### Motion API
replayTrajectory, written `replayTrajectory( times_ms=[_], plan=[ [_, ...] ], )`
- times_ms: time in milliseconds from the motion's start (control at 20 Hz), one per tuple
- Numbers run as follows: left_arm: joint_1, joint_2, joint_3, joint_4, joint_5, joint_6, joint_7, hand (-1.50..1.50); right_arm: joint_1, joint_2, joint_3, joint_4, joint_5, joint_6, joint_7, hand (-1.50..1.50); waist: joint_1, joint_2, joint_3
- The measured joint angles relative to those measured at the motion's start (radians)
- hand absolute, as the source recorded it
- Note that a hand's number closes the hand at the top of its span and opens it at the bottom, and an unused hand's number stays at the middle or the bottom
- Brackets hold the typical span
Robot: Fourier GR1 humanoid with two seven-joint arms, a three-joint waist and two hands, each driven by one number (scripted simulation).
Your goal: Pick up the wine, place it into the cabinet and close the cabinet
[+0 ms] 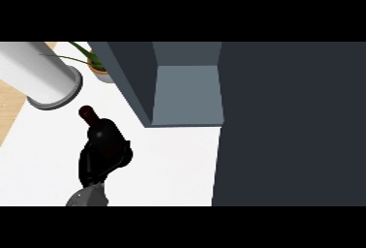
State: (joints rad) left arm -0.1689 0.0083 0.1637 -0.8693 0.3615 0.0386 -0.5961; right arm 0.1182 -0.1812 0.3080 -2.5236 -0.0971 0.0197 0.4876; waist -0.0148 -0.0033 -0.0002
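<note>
Left hand (103, 157) grips the wine (93, 121) beside the open cabinet (186, 92).

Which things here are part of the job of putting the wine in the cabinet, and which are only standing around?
Part of the job:
- wine, held upright on the counter
- left hand, curled round the wine
- cabinet, open
- cabinet door, swung out over the counter

Only standing around:
- plant, by the cabinet
- white cylinder, at the view's upper left
- counter

White counter (164, 164) with open grey cabinet (186, 92), potted plant (97, 65) and white cylinder (43, 77).
</note>
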Motion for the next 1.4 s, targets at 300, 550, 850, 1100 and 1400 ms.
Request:
replayTrajectory(
  times_ms=[300,550,850,1100,1400],
  plan=[
    [0.016,0.008,-0.032,-0.026,-0.018,-0.002,-0.043,1.50,-0.008,0.006,-0.021,0.004,-0.002,0.005,0.002,-1.50,0.004,0.000,0.000],
    [0.144,0.034,-0.079,-0.133,-0.014,-0.126,-0.066,1.50,0.019,0.011,-0.013,0.006,0.000,0.014,-0.025,-1.50,0.009,-0.003,0.001],
    [0.227,0.042,-0.127,-0.291,0.007,-0.216,-0.051,1.50,0.006,0.009,-0.035,0.009,-0.002,0.020,-0.018,-1.50,0.012,-0.002,0.001],
    [0.250,0.025,-0.188,-0.443,-0.008,-0.182,0.035,1.50,0.005,0.015,-0.038,0.009,-0.003,0.024,-0.011,-1.50,0.010,-0.002,0.001],
    [0.254,0.000,-0.299,-0.643,-0.036,-0.051,0.181,1.50,-0.005,0.023,-0.038,0.011,-0.004,0.026,-0.005,-1.50,0.009,-0.002,0.001]
  ],
)
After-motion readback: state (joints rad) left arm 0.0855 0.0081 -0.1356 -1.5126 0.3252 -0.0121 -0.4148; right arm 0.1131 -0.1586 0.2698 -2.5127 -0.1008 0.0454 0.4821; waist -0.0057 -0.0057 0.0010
